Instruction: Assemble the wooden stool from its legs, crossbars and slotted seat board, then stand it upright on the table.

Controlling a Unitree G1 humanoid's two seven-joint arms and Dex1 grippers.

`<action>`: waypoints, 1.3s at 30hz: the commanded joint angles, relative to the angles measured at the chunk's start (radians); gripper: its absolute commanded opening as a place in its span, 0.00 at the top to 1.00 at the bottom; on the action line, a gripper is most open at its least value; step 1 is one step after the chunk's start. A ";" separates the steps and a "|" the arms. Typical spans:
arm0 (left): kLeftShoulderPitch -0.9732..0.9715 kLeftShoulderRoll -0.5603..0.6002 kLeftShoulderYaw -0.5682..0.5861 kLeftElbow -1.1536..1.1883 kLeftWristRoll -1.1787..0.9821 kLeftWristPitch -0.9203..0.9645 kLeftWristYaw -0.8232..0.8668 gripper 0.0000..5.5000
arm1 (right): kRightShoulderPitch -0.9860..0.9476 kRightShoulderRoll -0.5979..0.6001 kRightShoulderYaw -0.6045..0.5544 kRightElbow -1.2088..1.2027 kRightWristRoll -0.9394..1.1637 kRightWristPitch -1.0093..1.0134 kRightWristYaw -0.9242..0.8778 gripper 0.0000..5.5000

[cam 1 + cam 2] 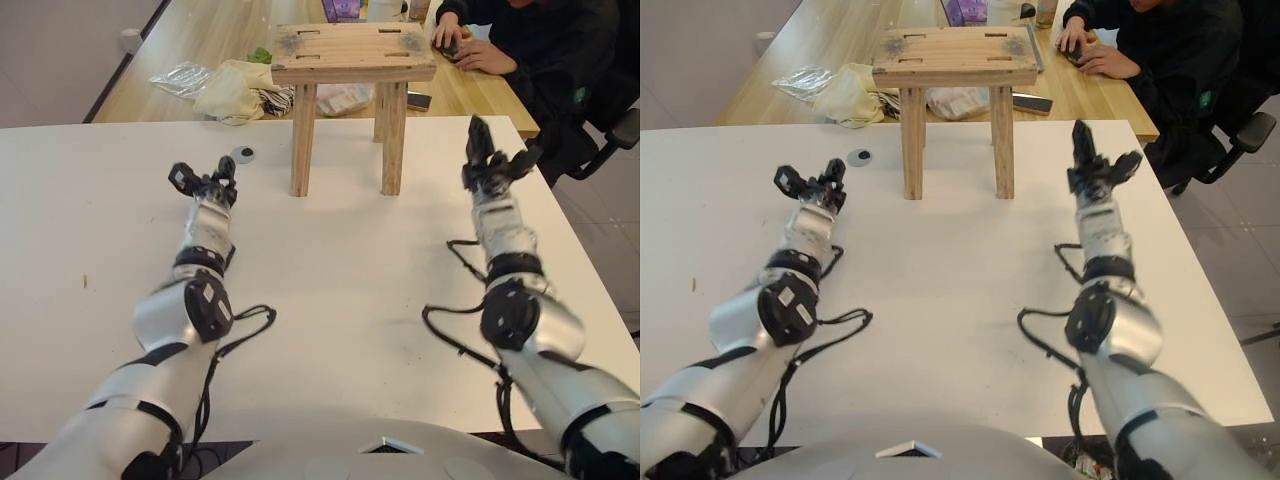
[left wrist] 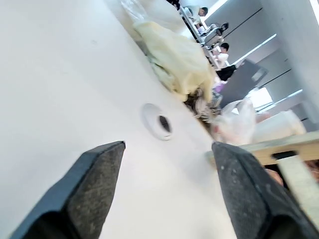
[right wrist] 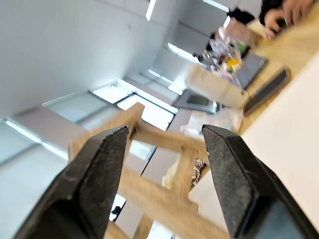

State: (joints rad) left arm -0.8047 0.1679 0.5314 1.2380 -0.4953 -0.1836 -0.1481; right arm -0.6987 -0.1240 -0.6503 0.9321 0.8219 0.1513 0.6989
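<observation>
Pale wooden stool with slotted seat board (image 1: 352, 62) stands upright on its legs at far middle of white table (image 1: 340, 300); looks fully assembled. Left gripper (image 1: 204, 172) low over table, left of stool and well apart from it; fingers spread wide, holding nothing; small white disc with dark centre (image 1: 243, 154) lies just beyond it. Right gripper (image 1: 503, 145) right of stool, tips angled upward; fingers wide, empty. Cream cloth bundle (image 1: 235, 88) on wooden table behind.
</observation>
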 commanded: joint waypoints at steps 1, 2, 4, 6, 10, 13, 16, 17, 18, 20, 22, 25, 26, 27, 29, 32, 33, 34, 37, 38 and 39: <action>0.053 -0.034 -0.125 -0.023 0.194 -0.130 0.260 0.42 | 0.127 0.131 0.098 -0.195 -0.097 -0.116 -0.056 0.51; 0.061 -0.042 -0.179 -0.027 0.274 -0.178 0.353 0.42 | 0.150 0.160 0.131 -0.200 -0.173 -0.221 -0.105 0.51; 0.075 -0.051 -0.263 -0.035 0.391 -0.211 0.471 0.42 | 0.175 0.176 0.203 -0.127 -0.376 -0.467 -0.275 0.51; 0.090 -0.055 -0.315 -0.038 0.462 -0.218 0.544 0.42 | 0.213 0.163 0.291 -0.071 -0.574 -0.646 -0.407 0.51; 0.135 -0.064 -0.324 -0.047 0.487 -0.217 0.601 0.42 | 0.252 0.165 0.375 -0.018 -0.819 -0.809 -0.724 0.51; 0.165 -0.063 -0.328 -0.050 0.487 -0.231 0.578 0.42 | 0.247 0.171 0.424 0.032 -0.894 -0.835 -0.833 0.51; 0.164 -0.064 -0.326 -0.050 0.483 -0.224 0.578 0.42 | 0.227 0.169 0.462 0.069 -0.912 -0.848 -0.844 0.51; 0.163 -0.065 -0.326 -0.052 0.483 -0.224 0.579 0.42 | 0.224 0.169 0.469 0.075 -0.911 -0.852 -0.843 0.51; 0.162 -0.067 -0.328 -0.052 0.485 -0.225 0.580 0.42 | 0.223 0.168 0.476 0.080 -0.910 -0.855 -0.848 0.51; 0.163 -0.069 -0.328 -0.052 0.484 -0.228 0.581 0.42 | 0.219 0.168 0.487 0.090 -0.907 -0.860 -0.852 0.51; 0.167 -0.071 -0.327 -0.052 0.482 -0.231 0.581 0.42 | 0.216 0.165 0.498 0.095 -0.905 -0.862 -0.847 0.51; 0.170 -0.075 -0.328 -0.054 0.483 -0.233 0.581 0.42 | 0.215 0.165 0.508 0.098 -0.889 -0.864 -0.834 0.51; 0.170 -0.076 -0.329 -0.055 0.484 -0.234 0.581 0.42 | 0.217 0.167 0.511 0.097 -0.885 -0.866 -0.830 0.51; 0.170 -0.077 -0.330 -0.055 0.484 -0.234 0.580 0.42 | 0.218 0.167 0.514 0.096 -0.884 -0.867 -0.827 0.51; 0.169 -0.077 -0.330 -0.054 0.484 -0.235 0.579 0.42 | 0.217 0.165 0.523 0.096 -0.887 -0.870 -0.825 0.51; 0.165 -0.077 -0.330 -0.051 0.482 -0.232 0.582 0.42 | 0.214 0.161 0.534 0.096 -0.892 -0.872 -0.827 0.51; 0.164 -0.076 -0.330 -0.051 0.483 -0.232 0.583 0.42 | 0.213 0.159 0.538 0.095 -0.892 -0.872 -0.828 0.51; 0.164 -0.077 -0.331 -0.052 0.484 -0.234 0.584 0.42 | 0.213 0.158 0.542 0.093 -0.893 -0.873 -0.829 0.51; 0.166 -0.082 -0.334 -0.054 0.486 -0.238 0.586 0.42 | 0.212 0.153 0.552 0.090 -0.897 -0.875 -0.831 0.51; 0.165 -0.083 -0.335 -0.053 0.486 -0.238 0.587 0.42 | 0.212 0.150 0.555 0.089 -0.899 -0.875 -0.832 0.51; 0.165 -0.085 -0.335 -0.054 0.485 -0.238 0.587 0.42 | 0.214 0.150 0.559 0.085 -0.904 -0.878 -0.834 0.51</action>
State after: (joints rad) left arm -0.6395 0.0927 0.2015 1.1943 -0.0182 -0.4192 0.4372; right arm -0.4666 0.0273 -0.1030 1.0221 -0.0757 -0.7151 -0.1336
